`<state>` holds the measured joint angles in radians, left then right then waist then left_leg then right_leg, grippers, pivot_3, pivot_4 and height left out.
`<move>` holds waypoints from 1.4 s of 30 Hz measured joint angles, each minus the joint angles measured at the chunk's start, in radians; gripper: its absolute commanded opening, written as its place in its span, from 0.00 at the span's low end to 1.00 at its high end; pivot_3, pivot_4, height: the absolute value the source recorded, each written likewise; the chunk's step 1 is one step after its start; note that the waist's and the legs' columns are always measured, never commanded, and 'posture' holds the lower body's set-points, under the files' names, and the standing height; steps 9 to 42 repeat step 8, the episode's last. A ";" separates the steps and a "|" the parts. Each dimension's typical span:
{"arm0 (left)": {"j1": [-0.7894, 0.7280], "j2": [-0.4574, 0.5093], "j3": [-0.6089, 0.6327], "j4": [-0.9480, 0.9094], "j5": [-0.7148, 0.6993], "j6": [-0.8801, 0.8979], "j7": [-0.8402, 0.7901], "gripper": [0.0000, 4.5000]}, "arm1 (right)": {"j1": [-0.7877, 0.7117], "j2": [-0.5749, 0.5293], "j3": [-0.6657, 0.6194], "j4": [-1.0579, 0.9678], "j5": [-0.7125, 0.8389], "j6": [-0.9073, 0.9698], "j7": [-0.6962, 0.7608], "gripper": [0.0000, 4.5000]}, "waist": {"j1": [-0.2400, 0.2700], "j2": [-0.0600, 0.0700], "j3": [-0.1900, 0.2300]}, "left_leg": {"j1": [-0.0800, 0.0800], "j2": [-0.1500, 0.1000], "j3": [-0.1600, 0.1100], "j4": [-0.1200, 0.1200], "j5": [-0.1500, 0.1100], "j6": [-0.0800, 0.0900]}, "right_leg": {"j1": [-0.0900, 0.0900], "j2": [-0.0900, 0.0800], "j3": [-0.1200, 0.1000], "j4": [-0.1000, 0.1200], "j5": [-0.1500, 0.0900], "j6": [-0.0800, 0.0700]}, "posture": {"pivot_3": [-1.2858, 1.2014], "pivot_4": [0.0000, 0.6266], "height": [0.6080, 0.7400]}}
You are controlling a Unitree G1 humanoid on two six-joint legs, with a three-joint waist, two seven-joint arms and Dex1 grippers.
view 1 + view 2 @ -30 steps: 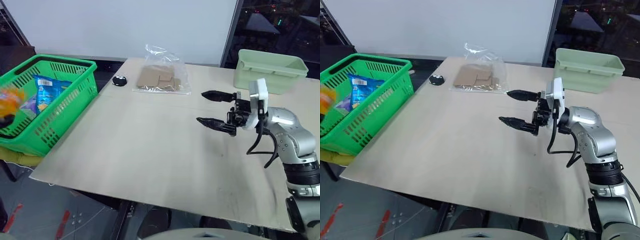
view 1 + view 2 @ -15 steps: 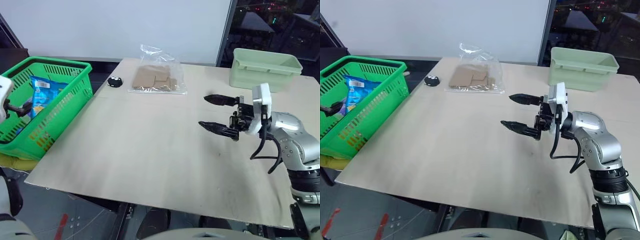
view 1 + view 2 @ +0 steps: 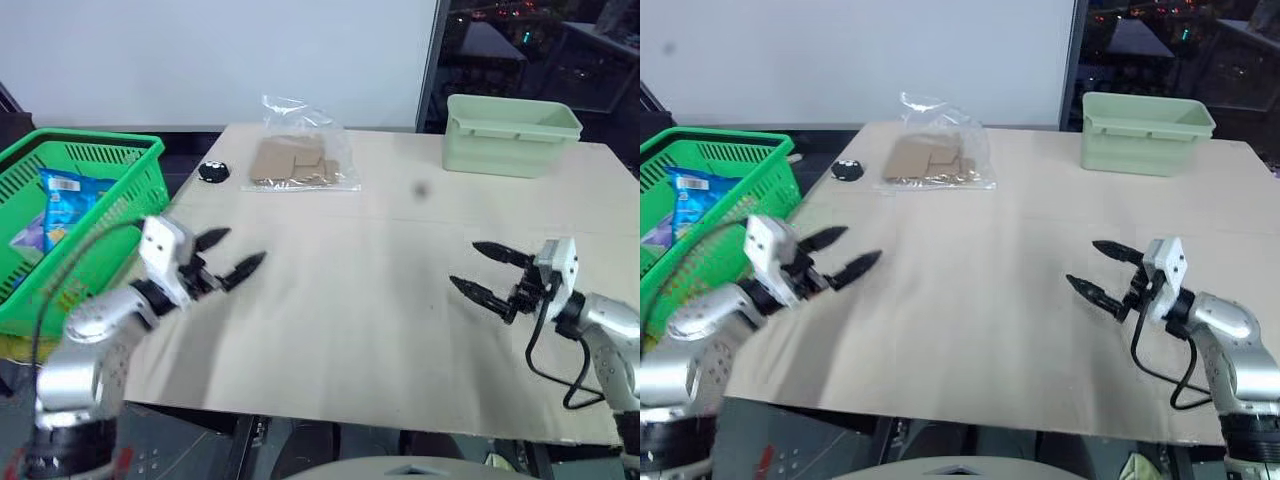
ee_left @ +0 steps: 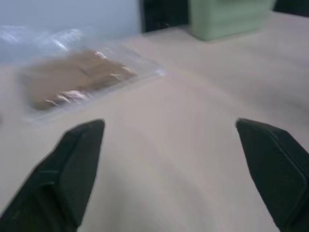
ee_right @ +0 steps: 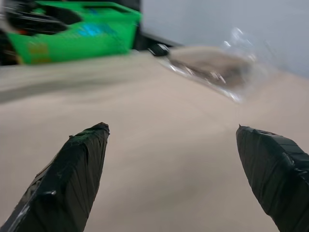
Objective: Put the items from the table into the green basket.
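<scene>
Left eye view: table [image 3: 350, 290] held bagged cardboard, a small black object and a pale mint tub; blue packet [image 3: 58, 195] lay in green basket [image 3: 110, 205]. Left gripper [image 3: 232, 262] and right gripper [image 3: 485, 272] spread, empty. Task judged essentially complete.

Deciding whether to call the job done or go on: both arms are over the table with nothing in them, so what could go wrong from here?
1. The bagged cardboard and small black object lie on the table; grabbing them would likely be a mistake.
2. The pale mint tub could be mistaken for the green basket.
3. The open left gripper hangs close to that basket's rim and might clip it.
</scene>
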<state>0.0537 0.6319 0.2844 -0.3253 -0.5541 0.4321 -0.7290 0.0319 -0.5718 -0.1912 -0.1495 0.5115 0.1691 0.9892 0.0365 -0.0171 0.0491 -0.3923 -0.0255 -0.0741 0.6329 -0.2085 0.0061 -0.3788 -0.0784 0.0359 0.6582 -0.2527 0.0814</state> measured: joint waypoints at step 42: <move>0.109 -0.098 -0.197 -0.015 0.172 -0.054 0.082 0.99 | 0.299 0.064 -0.048 -0.007 -0.107 -0.137 -0.094 1.00 | -0.021 0.007 -0.003 | 0.007 0.005 0.016 0.001 -0.003 -0.005 | 0.002 0.006 0.008 -0.002 -0.002 0.000 | 0.50 0.00 1.00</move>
